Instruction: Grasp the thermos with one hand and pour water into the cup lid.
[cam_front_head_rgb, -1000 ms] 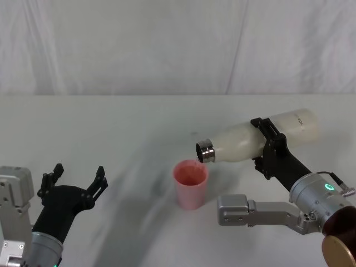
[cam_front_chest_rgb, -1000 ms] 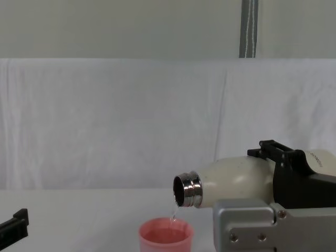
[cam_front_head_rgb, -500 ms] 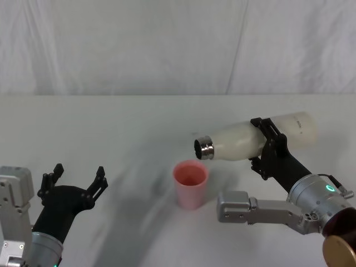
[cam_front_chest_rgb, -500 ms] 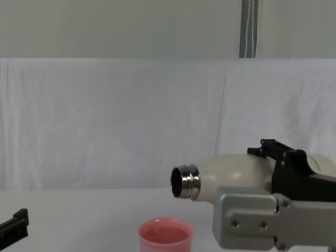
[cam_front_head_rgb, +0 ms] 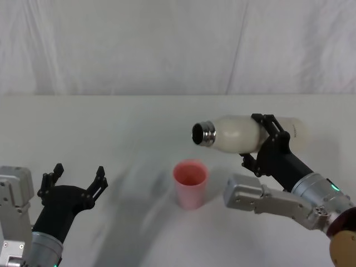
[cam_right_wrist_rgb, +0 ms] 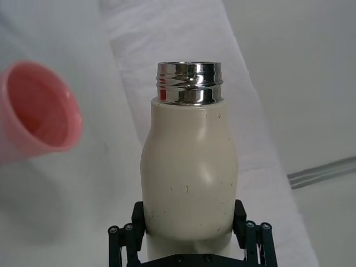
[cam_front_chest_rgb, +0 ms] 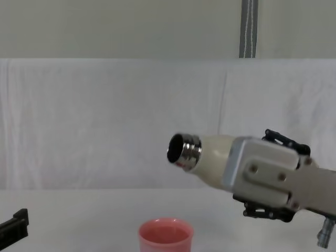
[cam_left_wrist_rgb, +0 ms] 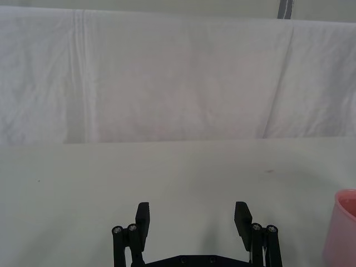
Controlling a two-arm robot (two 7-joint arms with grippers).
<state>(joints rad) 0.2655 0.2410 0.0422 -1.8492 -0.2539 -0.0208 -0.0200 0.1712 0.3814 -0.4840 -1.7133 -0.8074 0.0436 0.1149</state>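
The cream-white thermos (cam_front_head_rgb: pixel 233 133) hangs in the air, lying almost level with its steel neck (cam_front_head_rgb: pixel 203 134) pointing left and slightly up. My right gripper (cam_front_head_rgb: pixel 261 140) is shut on the thermos body (cam_right_wrist_rgb: pixel 188 172), its black fingers (cam_right_wrist_rgb: pixel 125 240) clamped on both sides. The pink cup lid (cam_front_head_rgb: pixel 190 183) stands upright on the white table, below and a little left of the thermos mouth (cam_front_chest_rgb: pixel 184 150); the cup lid (cam_front_chest_rgb: pixel 165 236) holds liquid. My left gripper (cam_front_head_rgb: pixel 75 179) rests open over the table's near left, far from both; the left gripper (cam_left_wrist_rgb: pixel 192 218) holds nothing.
A white cloth hangs as a backdrop behind the table. The pink cup lid's edge (cam_left_wrist_rgb: pixel 342 228) shows beside my left gripper in its wrist view. Bare table lies between the left gripper and the cup lid.
My right gripper has lifted the thermos and tipped its neck from downward back to level or slightly upward. The water stream seen a second ago has stopped. The left arm has not moved.
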